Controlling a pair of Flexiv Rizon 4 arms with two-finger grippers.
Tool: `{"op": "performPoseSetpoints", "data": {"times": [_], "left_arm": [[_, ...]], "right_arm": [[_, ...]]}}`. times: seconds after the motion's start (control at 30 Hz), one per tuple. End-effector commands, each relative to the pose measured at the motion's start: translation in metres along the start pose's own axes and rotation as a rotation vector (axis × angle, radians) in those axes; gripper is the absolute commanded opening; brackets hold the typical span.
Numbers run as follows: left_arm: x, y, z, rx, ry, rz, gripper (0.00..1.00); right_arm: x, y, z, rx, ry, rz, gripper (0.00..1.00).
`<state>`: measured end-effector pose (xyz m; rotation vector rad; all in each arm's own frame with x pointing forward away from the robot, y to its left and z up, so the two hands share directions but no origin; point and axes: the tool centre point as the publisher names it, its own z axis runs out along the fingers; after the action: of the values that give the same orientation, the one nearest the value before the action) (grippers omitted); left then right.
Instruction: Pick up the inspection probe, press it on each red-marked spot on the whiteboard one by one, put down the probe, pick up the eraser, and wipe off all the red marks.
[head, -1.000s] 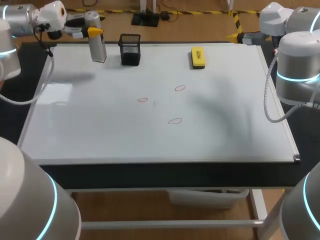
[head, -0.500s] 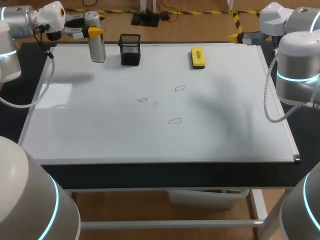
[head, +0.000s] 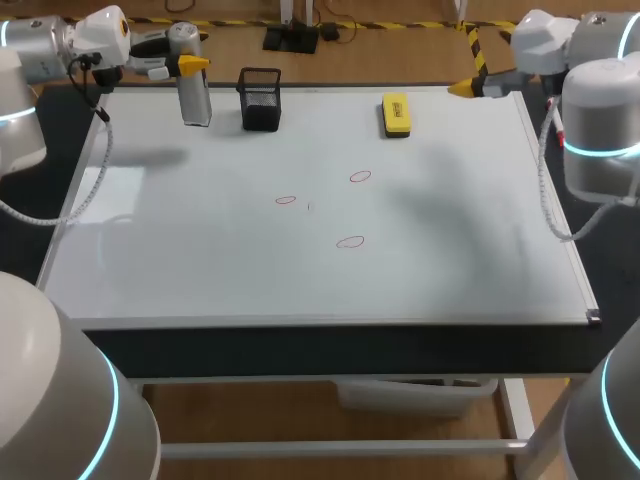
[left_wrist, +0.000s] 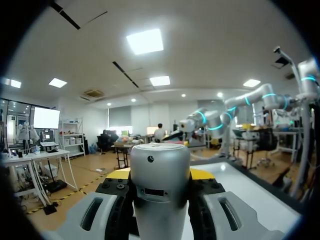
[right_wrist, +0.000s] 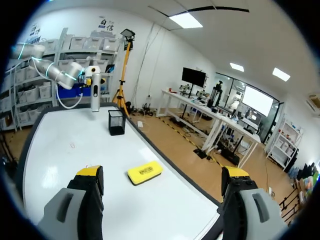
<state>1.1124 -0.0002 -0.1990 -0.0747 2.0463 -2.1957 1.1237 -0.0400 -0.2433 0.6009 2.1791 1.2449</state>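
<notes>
The inspection probe (head: 195, 100) is a smooth silvery cylinder with a satin metal sheen; the whiteboard (head: 200, 260) is glossy white, showing soft reflections. The eraser (head: 396, 114) looks like smooth yellow plastic, the pen cup (head: 260, 100) is matt black mesh, and the right pincer (right_wrist: 162, 175) has matt grey fingers (right_wrist: 65, 212).

Looks like a robotics lab, open-plan. Left arm (head: 45, 45) and right arm (head: 600, 110) mounted at a bench topped with a whiteboard (head: 300, 280). Yellow-black hazard tape (head: 472, 42) on the floor. Shelving (right_wrist: 52, 50) loaded with bins, workbenches (right_wrist: 197, 106) carrying monitors (right_wrist: 192, 77), a wall screen (left_wrist: 46, 117), panel lights (left_wrist: 145, 41) overhead.
</notes>
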Motion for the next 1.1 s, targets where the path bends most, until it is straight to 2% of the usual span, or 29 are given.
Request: {"op": "performPoseSetpoints", "data": {"times": [0.03, 0.13, 0.27, 0.6, 1.1], "left_arm": [[0.005, -0.003, 0.001, -0.004, -0.077, 0.003, 0.0], [0.005, -0.003, 0.001, -0.004, -0.077, 0.003, 0.0], [0.005, -0.003, 0.001, -0.004, -0.077, 0.003, 0.0], [0.005, -0.003, 0.001, -0.004, -0.077, 0.003, 0.0], [0.005, -0.003, 0.001, -0.004, -0.077, 0.003, 0.0]], "right_arm": [[-0.02, -0.001, 0.017, 0.171, 0.186, -0.053, 1.0], [-0.026, -0.005, 0.025, 0.247, 0.242, -0.126, 1.0], [-0.029, -0.009, 0.036, 0.338, 0.36, -0.209, 1.0], [-0.034, -0.019, 0.059, 0.519, 0.543, -0.399, 1.0], [-0.024, -0.038, 0.087, 0.695, 0.628, -0.7, 1.0]]}}
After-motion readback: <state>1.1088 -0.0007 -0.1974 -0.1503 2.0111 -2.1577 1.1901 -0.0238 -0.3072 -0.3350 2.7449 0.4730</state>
